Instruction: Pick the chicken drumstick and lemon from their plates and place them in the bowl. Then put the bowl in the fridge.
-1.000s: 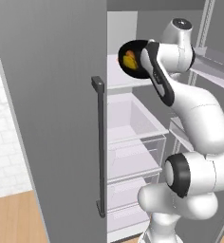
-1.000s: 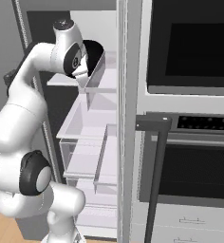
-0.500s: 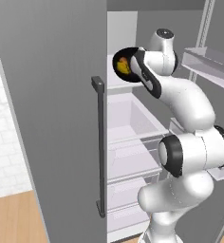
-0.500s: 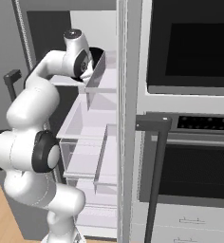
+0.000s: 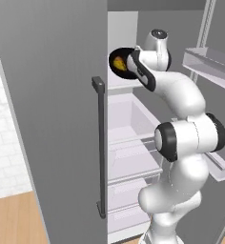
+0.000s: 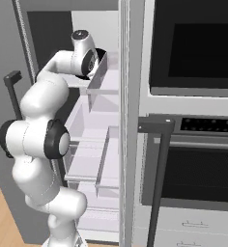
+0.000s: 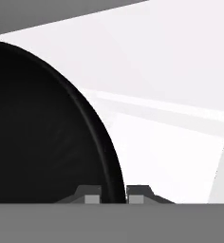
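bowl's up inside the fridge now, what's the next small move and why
Probably ease the round black bowl down onto the white upper shelf of the tall grey fridge, then open the tool. The hand view shows the tool shut on the bowl's rim, and the left base view shows the bowl tipped on edge above the shelf, yellow-orange food visible inside, so releasing now would likely spill it.
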Available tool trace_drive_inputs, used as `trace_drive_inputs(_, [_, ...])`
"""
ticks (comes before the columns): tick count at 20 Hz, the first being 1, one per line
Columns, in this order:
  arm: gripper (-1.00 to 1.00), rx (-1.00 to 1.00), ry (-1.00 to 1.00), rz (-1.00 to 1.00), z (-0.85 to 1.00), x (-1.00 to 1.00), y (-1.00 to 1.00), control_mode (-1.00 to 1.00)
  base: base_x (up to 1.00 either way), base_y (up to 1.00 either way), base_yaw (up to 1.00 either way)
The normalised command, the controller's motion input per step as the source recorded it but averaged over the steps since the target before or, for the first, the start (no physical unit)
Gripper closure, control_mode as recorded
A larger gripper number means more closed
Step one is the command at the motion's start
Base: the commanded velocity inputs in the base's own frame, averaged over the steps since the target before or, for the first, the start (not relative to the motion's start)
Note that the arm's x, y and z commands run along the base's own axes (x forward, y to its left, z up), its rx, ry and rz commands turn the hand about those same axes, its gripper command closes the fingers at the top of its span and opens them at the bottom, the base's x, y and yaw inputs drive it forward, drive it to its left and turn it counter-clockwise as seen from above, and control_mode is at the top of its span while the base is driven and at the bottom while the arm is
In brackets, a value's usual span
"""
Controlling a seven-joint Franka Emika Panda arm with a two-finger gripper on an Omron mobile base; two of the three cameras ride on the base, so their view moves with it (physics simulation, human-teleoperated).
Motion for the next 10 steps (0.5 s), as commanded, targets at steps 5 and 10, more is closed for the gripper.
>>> trace_drive_inputs(5, [-1.0, -0.01, -0.06, 0.0, 0.02, 0.26, 0.08, -1.0, 0.0, 0.0, 0.0])
trace_drive_inputs(10, [-1.0, 0.0, -0.22, 0.0, 0.29, -0.48, 0.11, -1.0, 0.0, 0.0, 0.0])
